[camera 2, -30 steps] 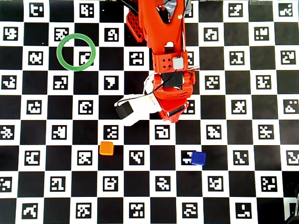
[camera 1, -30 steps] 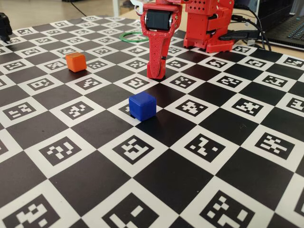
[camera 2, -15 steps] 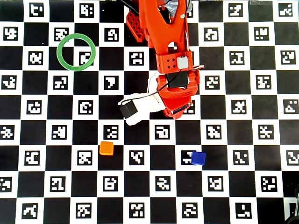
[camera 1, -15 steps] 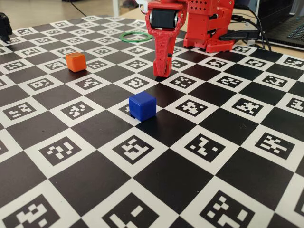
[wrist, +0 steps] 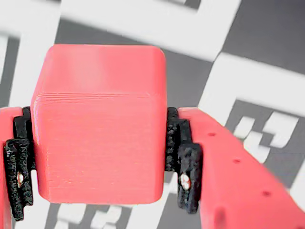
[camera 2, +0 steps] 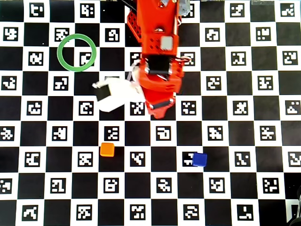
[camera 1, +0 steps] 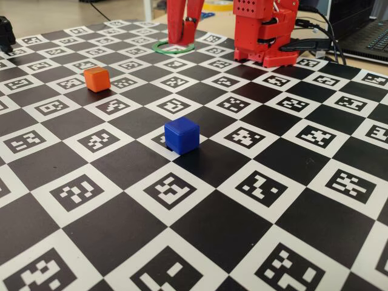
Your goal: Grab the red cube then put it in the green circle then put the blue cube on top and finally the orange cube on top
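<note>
L to R in the overhead view: thin flat green ring (camera 2: 76, 52) lies empty at upper left. That's my drop target, so I'm holding my load up w/ it in mind. Small bright-orange cube (camera 2: 107, 149) sits lower down, apart from everything; my red arm (camera 2: 157, 56) hangs mid-board; small deep-blue cube (camera 2: 199, 159) is to the right. Both cubes untouched, prob. waiting for stacking.

My pincer (wrist: 100, 179) is closed to cube width on the small matte red cube (wrist: 100, 124); black pads (wrist: 183, 167) press both sides, board squares visible below it, so it's off the board.

Only the wrist view shows that grip; overhead, the arm hides the red cube. Fixed view shows just the fingers (camera 1: 182, 24) near the ring.
</note>
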